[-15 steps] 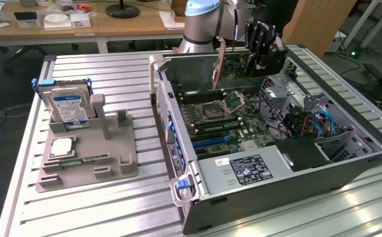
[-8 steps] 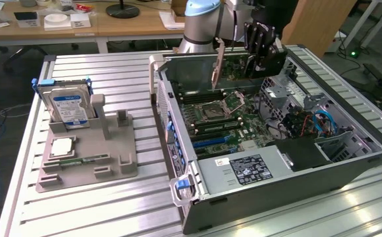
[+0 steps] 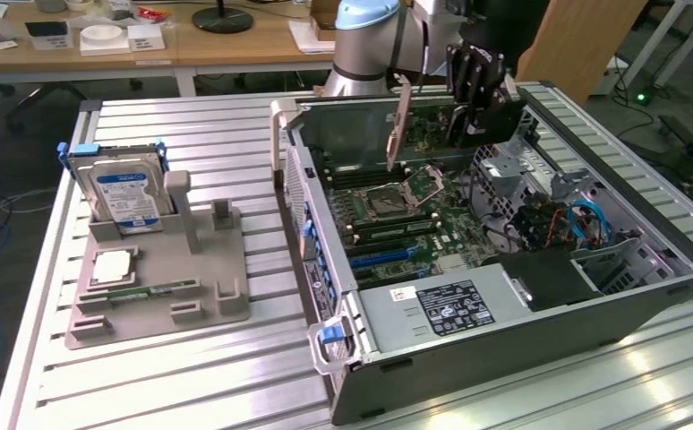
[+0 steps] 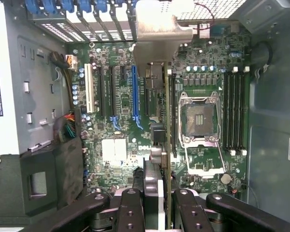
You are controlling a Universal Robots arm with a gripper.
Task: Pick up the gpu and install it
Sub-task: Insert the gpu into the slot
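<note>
Installing is the step in hand: the hand grasps the gpu edge-on above the open computer case – over the motherboard, beside the blue slot – and seating calls for square alignment.

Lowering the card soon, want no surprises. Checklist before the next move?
1. gpu clamped in pincer: ok.
2. Blue slot empty: ok.
3. Card parallel to blue slot: ok.
4. Card edge over blue slot: not ok, looks offset toward the CPU socket.
5. Cable bundle clear of blue slot: ok.
6. Height left above blue slot: cannot tell.
</note>
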